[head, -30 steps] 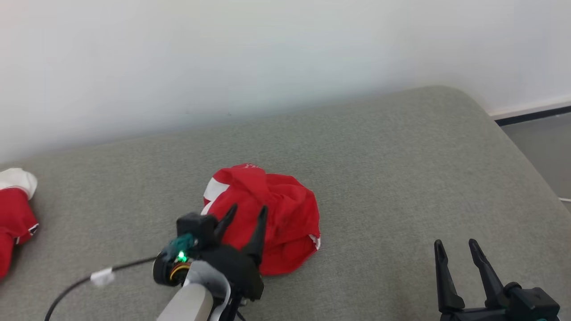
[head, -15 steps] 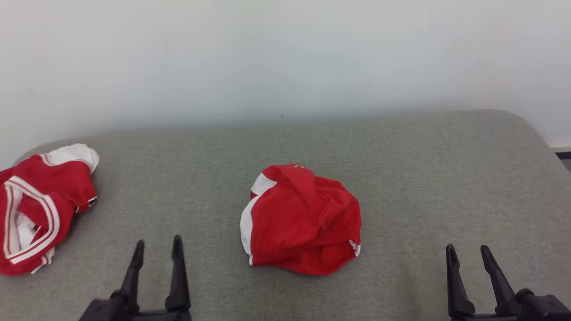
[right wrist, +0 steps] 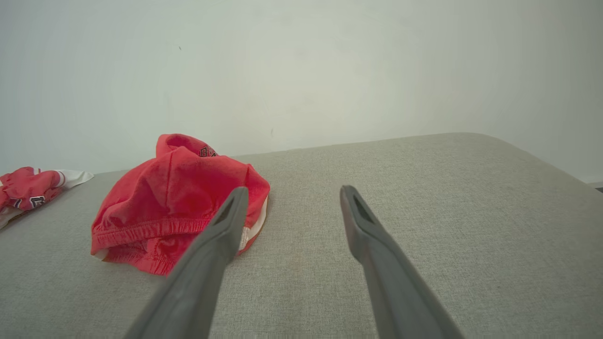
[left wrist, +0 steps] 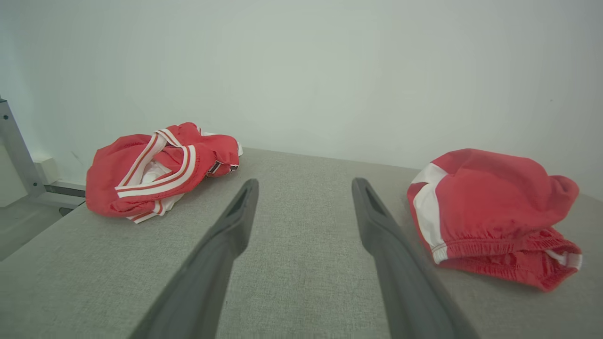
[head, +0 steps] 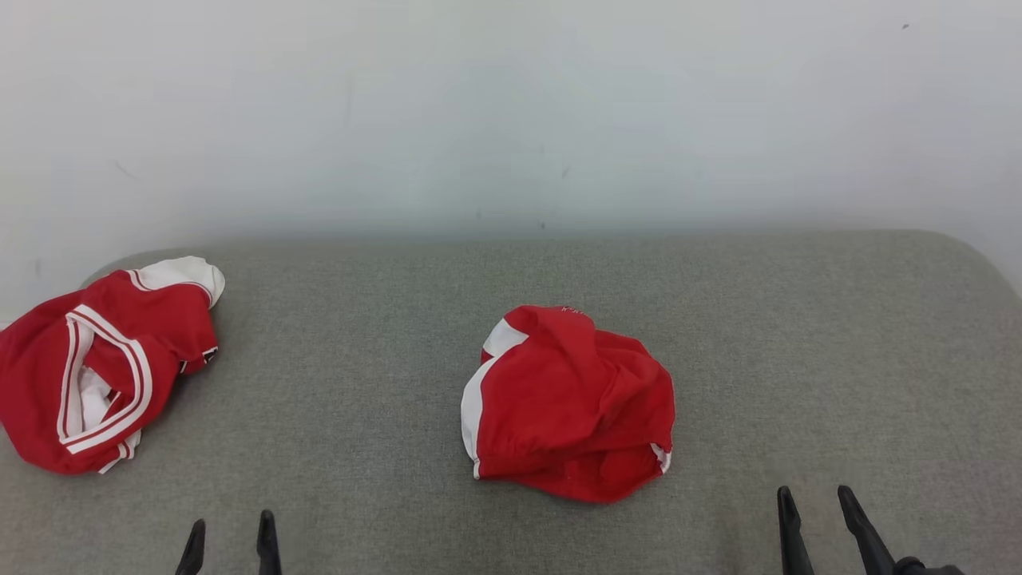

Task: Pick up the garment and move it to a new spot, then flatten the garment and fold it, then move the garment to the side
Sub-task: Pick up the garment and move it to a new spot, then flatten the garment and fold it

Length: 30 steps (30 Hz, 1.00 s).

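The garment is a crumpled red bundle with white side panels, lying in the middle of the grey padded surface. It appears on the right of the left wrist view and on the left of the right wrist view. My left gripper is open at the lower left, well short of the garment, and nothing is between its fingers. At the lower right my right gripper is also open and holds nothing.
A second red garment with white stripes lies bunched at the surface's far left edge. A white wall runs directly behind. The surface curves off at the right. A metal frame leg stands beyond the left end.
My left gripper has drawn back from above the garment to the lower left, still open. The head view has swung left, bringing more of the second garment into sight. The garment stays crumpled.
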{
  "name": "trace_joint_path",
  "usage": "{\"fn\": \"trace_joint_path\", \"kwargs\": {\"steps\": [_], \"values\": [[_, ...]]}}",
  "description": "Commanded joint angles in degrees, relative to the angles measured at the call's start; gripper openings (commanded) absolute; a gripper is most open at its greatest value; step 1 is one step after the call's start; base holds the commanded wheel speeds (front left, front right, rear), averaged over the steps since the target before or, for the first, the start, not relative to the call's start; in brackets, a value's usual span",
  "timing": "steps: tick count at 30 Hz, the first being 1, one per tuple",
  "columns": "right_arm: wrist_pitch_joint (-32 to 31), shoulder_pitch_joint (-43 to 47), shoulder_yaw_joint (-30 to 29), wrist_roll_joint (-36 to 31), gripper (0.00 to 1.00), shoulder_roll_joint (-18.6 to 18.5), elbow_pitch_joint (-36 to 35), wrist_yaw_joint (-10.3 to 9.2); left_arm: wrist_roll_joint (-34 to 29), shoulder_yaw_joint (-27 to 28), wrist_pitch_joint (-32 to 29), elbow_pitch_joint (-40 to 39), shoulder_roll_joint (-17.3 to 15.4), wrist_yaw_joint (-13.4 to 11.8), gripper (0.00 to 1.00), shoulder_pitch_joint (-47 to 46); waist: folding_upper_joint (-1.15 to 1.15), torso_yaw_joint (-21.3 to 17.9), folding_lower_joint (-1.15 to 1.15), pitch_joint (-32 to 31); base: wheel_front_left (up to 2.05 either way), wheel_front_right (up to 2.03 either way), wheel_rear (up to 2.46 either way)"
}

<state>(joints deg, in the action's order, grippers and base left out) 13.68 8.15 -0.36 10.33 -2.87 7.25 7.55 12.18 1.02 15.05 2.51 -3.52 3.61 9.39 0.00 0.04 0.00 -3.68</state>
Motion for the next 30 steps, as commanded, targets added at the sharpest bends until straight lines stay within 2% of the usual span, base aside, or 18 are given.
{"fn": "trace_joint_path", "kwargs": {"steps": [1, 7, 12, 30], "values": [[0.4, 0.7, 0.0, 0.1, 1.0, 0.0, 0.3, -0.12, -0.5, 0.5, 0.2, 0.2, 0.1, 0.3, 1.0, 0.9, 0.0, 0.1, 0.0, -0.2, 0.0, 0.0, 0.0], [1.1, 1.3, -0.2, -0.1, 1.0, 0.0, 2.6, -0.12, -2.1, 1.7, 0.2, 2.3, 0.4, 2.4, 1.0, 2.7, 0.0, 0.3, 0.0, -0.5, 0.0, 0.0, 0.0], [1.4, 0.6, -0.1, 0.2, 1.0, 0.0, 3.2, -0.12, -2.9, 1.8, 0.2, 2.2, 0.6, 3.1, 1.0, 2.9, 0.0, 0.1, 0.0, -0.1, 0.0, 0.0, 0.0], [1.6, -0.1, 0.2, 2.0, 1.0, 0.0, 3.7, -0.12, -2.3, 1.4, 0.2, 2.8, 0.7, 3.8, 1.0, 2.2, 0.0, -0.6, 0.0, 0.3, 0.0, 0.0, 0.0]]}}
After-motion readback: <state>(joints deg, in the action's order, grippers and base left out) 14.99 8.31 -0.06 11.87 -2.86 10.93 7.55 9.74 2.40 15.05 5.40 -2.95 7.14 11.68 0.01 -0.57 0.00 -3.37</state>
